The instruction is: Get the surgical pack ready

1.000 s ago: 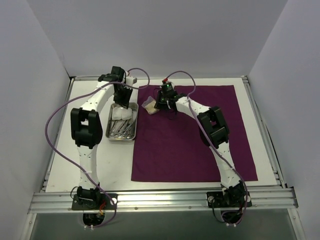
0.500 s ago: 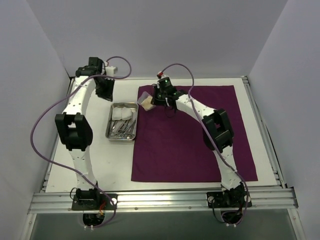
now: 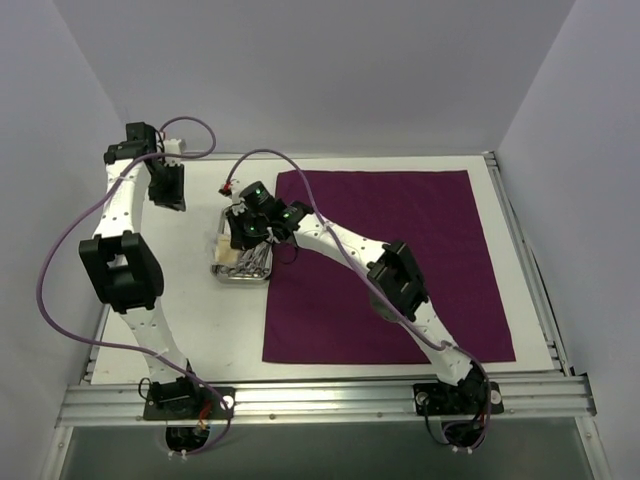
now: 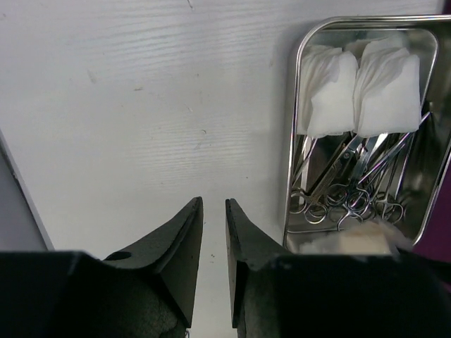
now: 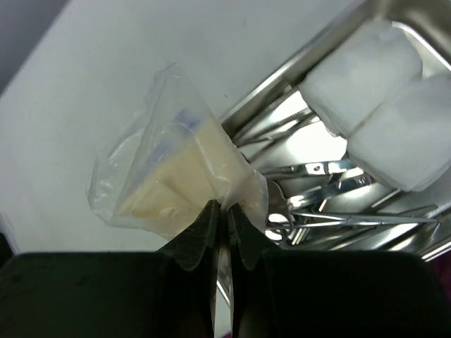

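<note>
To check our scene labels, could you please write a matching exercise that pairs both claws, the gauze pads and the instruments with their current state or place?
Things:
1. right claw
2. left claw
3. gauze pads
4. instruments

States or places:
A. white, side by side at one end of the tray
B. slightly open, empty, over the white table
C. shut on a clear packet
D. metal, piled in the tray next to the pads

Pairs: 1-C, 2-B, 3-A, 4-D

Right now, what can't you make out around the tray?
- Top view: right gripper covers the tray; contents hidden.
- Right wrist: bag contents, blurred behind crumpled plastic.
- Left wrist: tray's near end, hidden by left gripper; instruments too tangled to count.
</note>
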Controlling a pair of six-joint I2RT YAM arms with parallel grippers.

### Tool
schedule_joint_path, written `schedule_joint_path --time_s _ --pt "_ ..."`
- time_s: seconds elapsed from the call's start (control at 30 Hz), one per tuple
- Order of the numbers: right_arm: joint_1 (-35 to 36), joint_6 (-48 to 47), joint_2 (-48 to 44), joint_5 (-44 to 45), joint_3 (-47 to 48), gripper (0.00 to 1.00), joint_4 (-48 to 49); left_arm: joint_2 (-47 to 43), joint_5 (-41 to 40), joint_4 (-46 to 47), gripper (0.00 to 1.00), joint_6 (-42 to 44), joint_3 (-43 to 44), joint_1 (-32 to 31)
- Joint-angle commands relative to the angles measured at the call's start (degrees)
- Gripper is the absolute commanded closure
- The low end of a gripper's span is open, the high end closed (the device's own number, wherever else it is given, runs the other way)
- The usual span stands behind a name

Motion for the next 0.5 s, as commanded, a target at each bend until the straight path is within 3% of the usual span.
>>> schedule_joint_path --time_s 0.0,0.4,0.47 --pt "-1.9 -3.6 1.6 3.0 1.0 1.00 -5.3 -2.2 1.0 2.4 0.71 0.6 -0.3 -0.3" --pt "-1.8 -4.9 4.1 7.5 2.3 1.00 -4.7 0.2 2.8 3.9 0.69 0.2 -1.2 -0.4" --pt "-1.8 -5.5 5.4 7.4 3.5 0.92 -4.9 0.7 3.5 4.3 0.66 0.1 -1.3 -0.3"
